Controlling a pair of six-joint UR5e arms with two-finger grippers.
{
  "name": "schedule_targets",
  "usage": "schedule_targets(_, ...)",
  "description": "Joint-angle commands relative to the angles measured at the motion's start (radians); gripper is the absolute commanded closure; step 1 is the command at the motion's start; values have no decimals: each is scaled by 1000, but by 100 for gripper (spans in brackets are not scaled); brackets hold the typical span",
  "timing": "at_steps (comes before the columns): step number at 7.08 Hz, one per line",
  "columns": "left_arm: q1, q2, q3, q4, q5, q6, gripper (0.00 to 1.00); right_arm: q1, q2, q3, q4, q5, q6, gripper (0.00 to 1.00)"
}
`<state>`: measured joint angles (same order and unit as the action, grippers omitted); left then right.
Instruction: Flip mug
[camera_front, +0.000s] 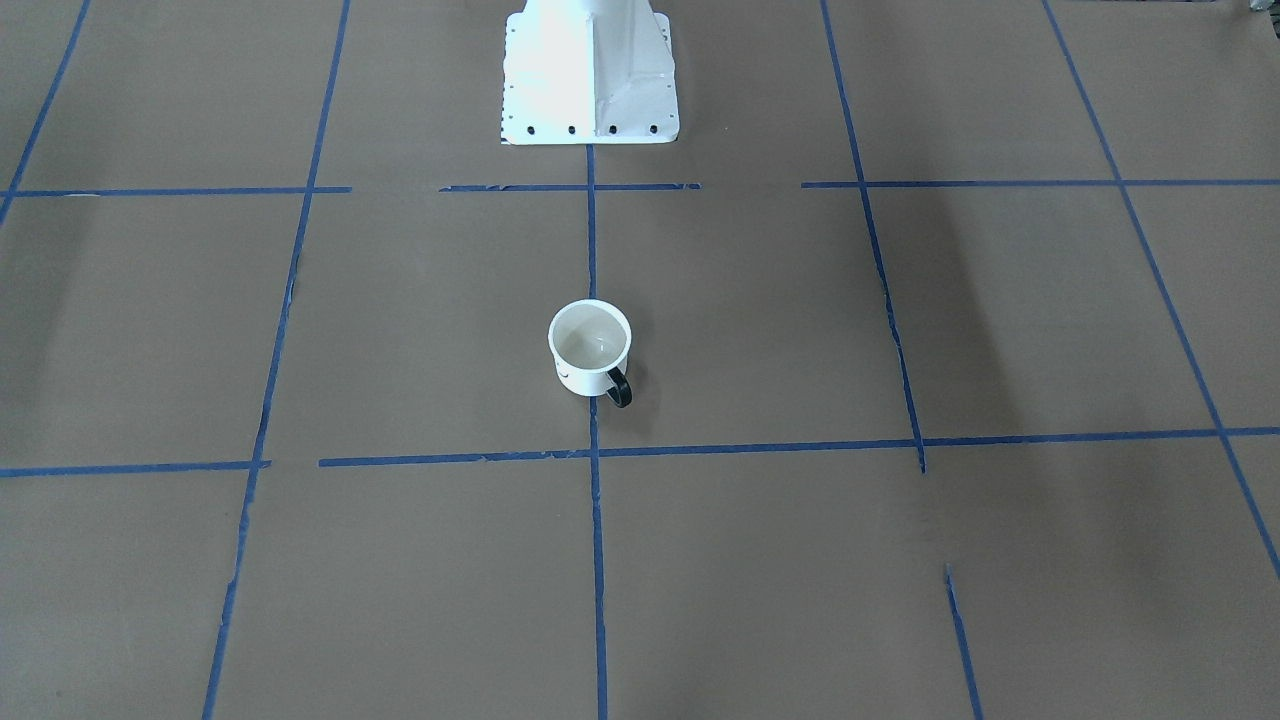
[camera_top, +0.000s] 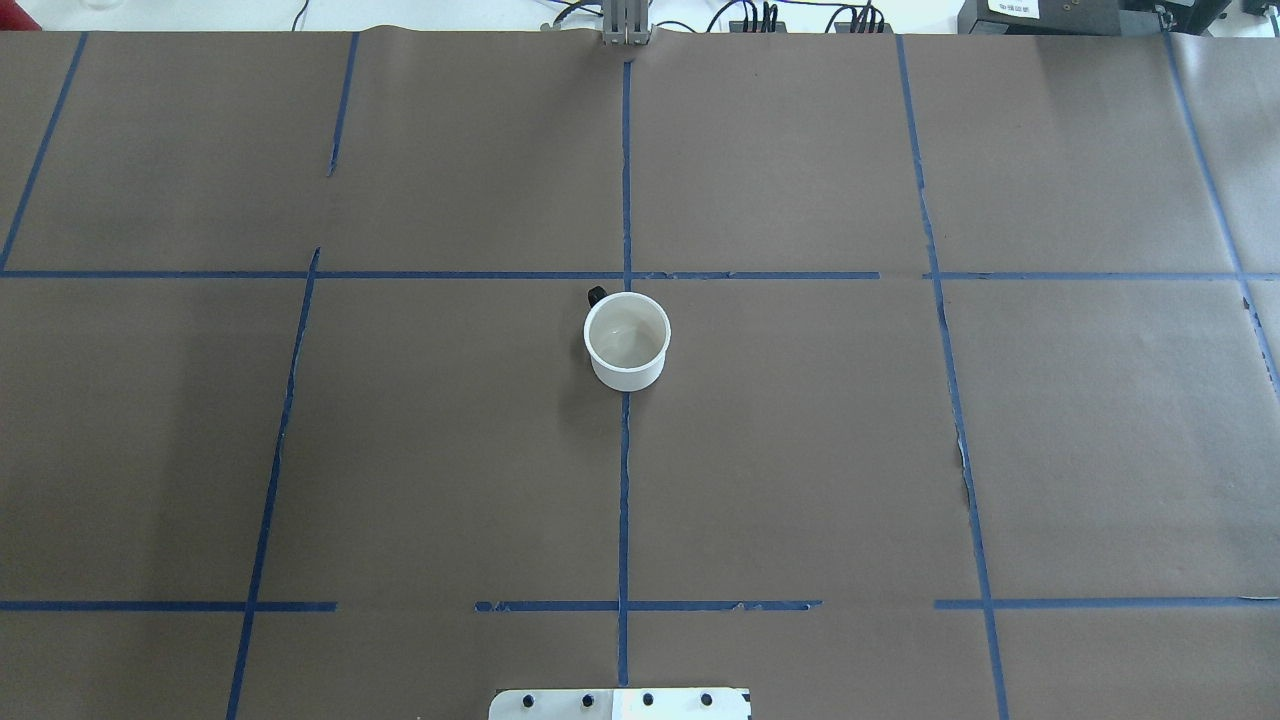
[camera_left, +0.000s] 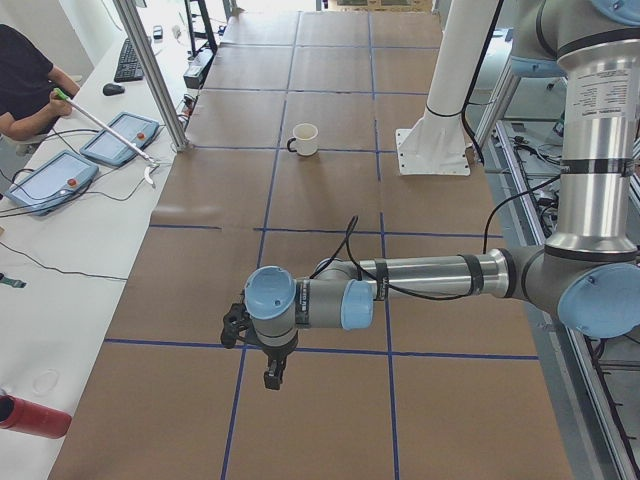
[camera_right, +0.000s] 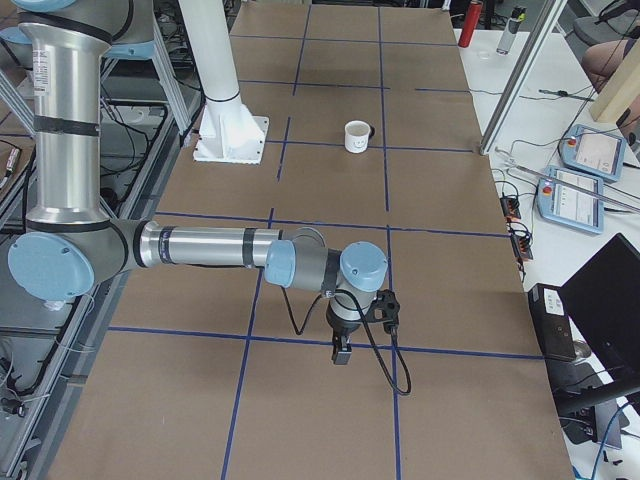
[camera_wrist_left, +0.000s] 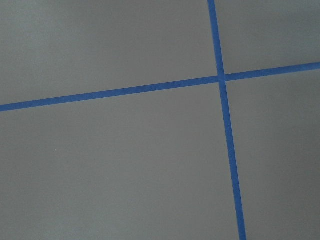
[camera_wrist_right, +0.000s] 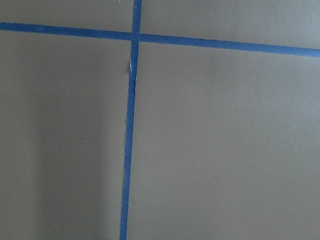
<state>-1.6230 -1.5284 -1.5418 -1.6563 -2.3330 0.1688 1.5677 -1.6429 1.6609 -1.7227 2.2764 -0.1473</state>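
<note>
Nearest the lens at the table's left end, the left arm (camera_left: 420, 278) reaches out low over the brown-papered table (camera_top: 800, 450), with the left gripper (camera_left: 272, 376) hanging fingers-down above a crossing of blue tape (camera_wrist_left: 228, 140). At the opposite end the right arm (camera_right: 200, 245) mirrors it, and the right gripper (camera_right: 341, 354) also points down. Only these end-on views show either gripper, so it cannot be told how far the jaws are parted.

Neither gripper has the mug (camera_front: 590, 348). It stands upright, mouth up, on the centre tape line in the middle of the table, well apart from both grippers and near the white pedestal (camera_front: 590, 70). Brown paper surrounds it on every side, and the table's edges lie far off.

From across the table, the dark handle (camera_front: 621, 389) shows fully, turned away from the robot. The overhead camera catches only its tip behind the rim. Both wrist cameras show only paper and crossed tape. Each end-on view takes in part of an operator (camera_left: 20, 75) seated beyond the table's long edge.
</note>
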Motion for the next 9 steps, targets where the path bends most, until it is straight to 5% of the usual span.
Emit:
schedule_targets(1, 0, -12, -6, 4, -3, 2, 0, 0, 0, 0, 0, 0, 0, 0)
schedule_targets(3, 5, -16, -61, 10, -75, -3, 0, 0, 0, 0, 0, 0, 0, 0)
schedule_targets(9, 84, -22, -138, 9, -68, -143, 0, 0, 0, 0, 0, 0, 0, 0)
